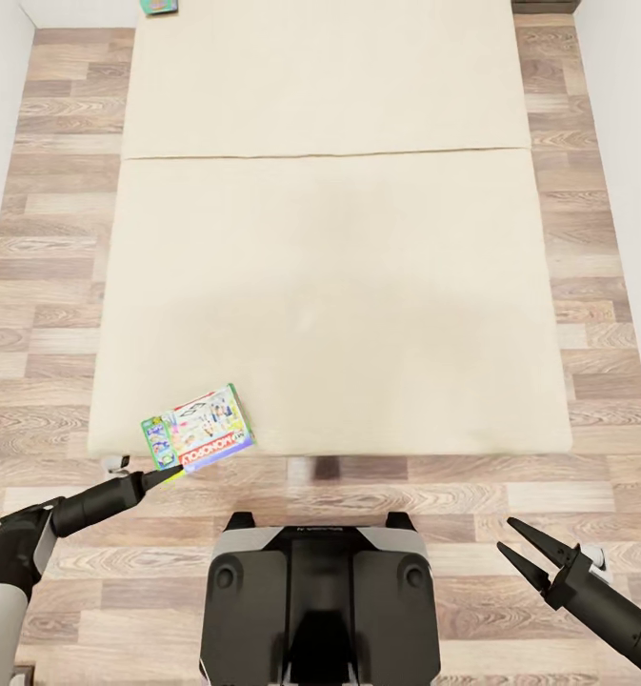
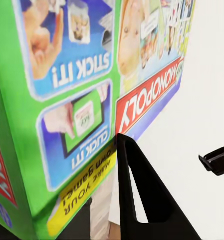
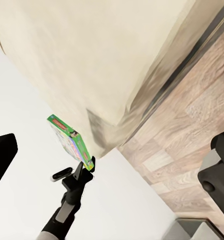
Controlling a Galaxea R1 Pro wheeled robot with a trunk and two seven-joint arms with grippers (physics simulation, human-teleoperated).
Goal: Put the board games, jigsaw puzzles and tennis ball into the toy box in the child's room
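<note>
Wood-plank floor (image 1: pixel 34 286) all round, white wall strips at both edges of head view. Wide beige bed (image 1: pixel 339 286) taking up most of head view, seam across mattress roughly a third of the way down, near edge just ahead of robot base (image 1: pixel 320 600). Same mattress corner and dark frame edge visible in right wrist view (image 3: pixel 116 60), planks beside it.

Monopoly board game (image 1: pixel 198 430) at near-left corner of bed, white-green with red band, rotated at an angle, near edge at or slightly over the mattress edge (contact with mattress hard to judge from head view). In left wrist view, box (image 2: pixel 77 90) very close up, green side with "STICK IT!" and "CLICK IT!" panels, red MONOPOLY band, yellow strip at lower corner. In right wrist view, box (image 3: pixel 69 142) seen edge-on, tilted up, held off the bed corner.

Second game box (image 1: pixel 159 7) at far-left top of bed, mostly cut off by frame edge, green-blue, well apart from Monopoly box.

Left gripper (image 1: pixel 166 474) reaching to near corner of Monopoly box, tips at its yellow strip; fingers (image 2: pixel 141 195) dark, one in front of box face, other side hidden under box, jaws clamped on box corner as far as visible. Also seen from right wrist view (image 3: pixel 84 170), pinching bottom edge of box.

Right gripper (image 1: pixel 528 551) low at right over floor, near base, well apart from bed, jaws spread wide, nothing between them.
</note>
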